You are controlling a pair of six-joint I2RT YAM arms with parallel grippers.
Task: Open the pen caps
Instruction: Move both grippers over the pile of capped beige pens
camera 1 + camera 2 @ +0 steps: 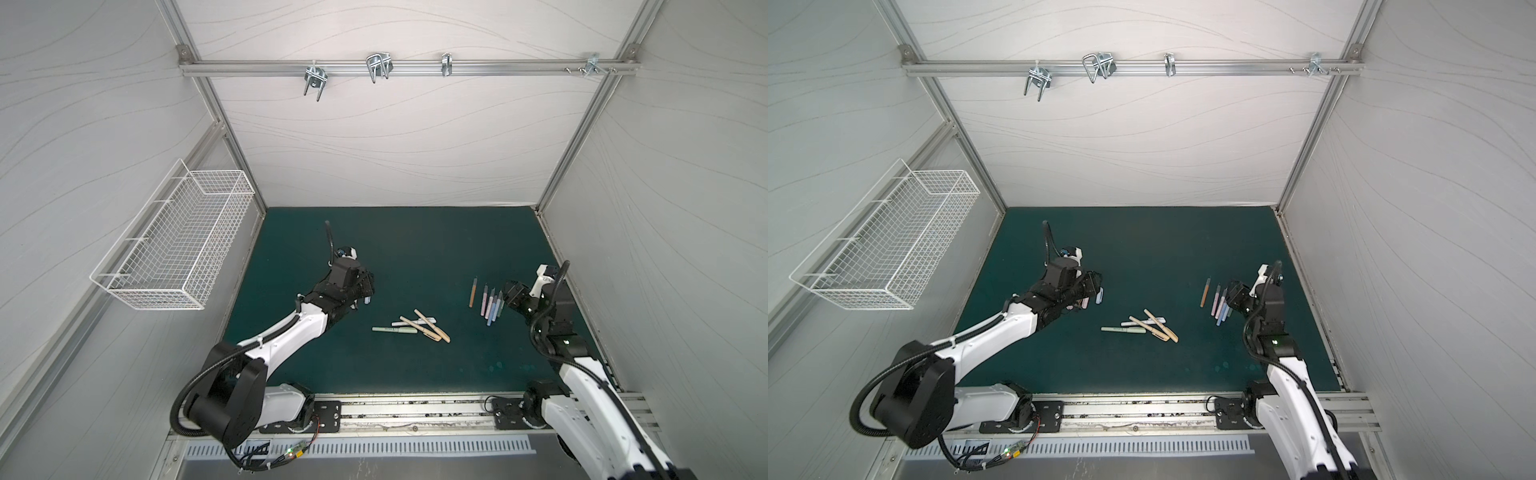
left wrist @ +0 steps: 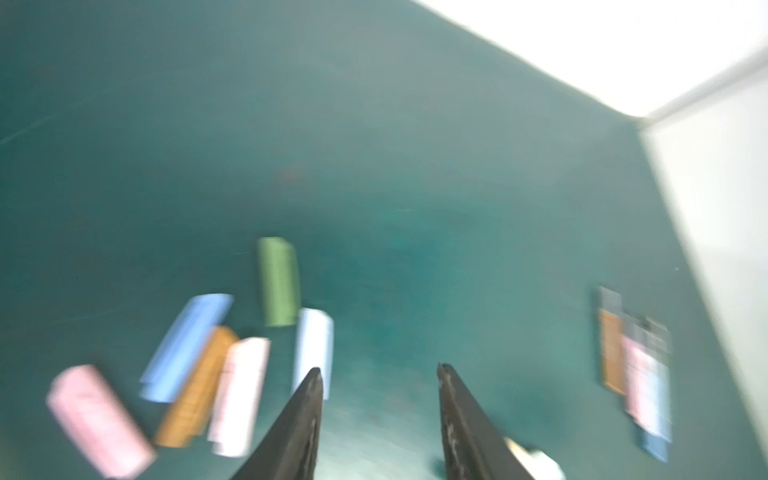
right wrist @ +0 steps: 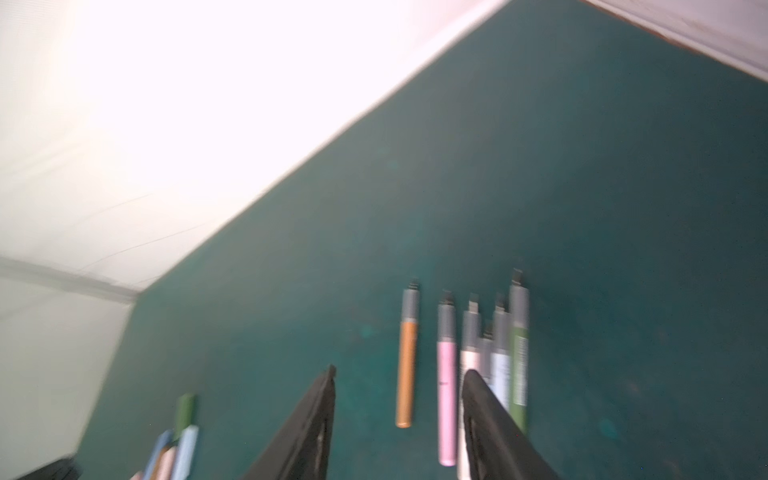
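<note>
- On the left of the green mat (image 1: pixel 415 257), our left gripper (image 2: pixel 379 370) hangs over the loose pen caps (image 2: pixel 187 345). Its two fingers stand apart, with only bare mat between them.
- We count six caps in the blurred left wrist view: pink, blue, tan, pale pink, green and pale blue. They lie close together and some touch. The pale blue cap (image 2: pixel 313 349) shows right beside one fingertip.
- Over on the right, our right gripper (image 3: pixel 400 370) is spread as well and clamps nothing. It hangs by a row of uncapped pens (image 1: pixel 490 305) whose grey tips point toward the back wall.
- Through its gap we see the tan pen (image 3: pixel 407 353) and the pink pen (image 3: pixel 446 395) lying flat on the mat. We cannot tell whether a finger touches the row.
- Between the two arms, near the mat's middle, the capped pens (image 1: pixel 432 327) lie in a loose heap. A sage green pen (image 1: pixel 395 329) is on its left side, and tan ones cross a white one.
</note>
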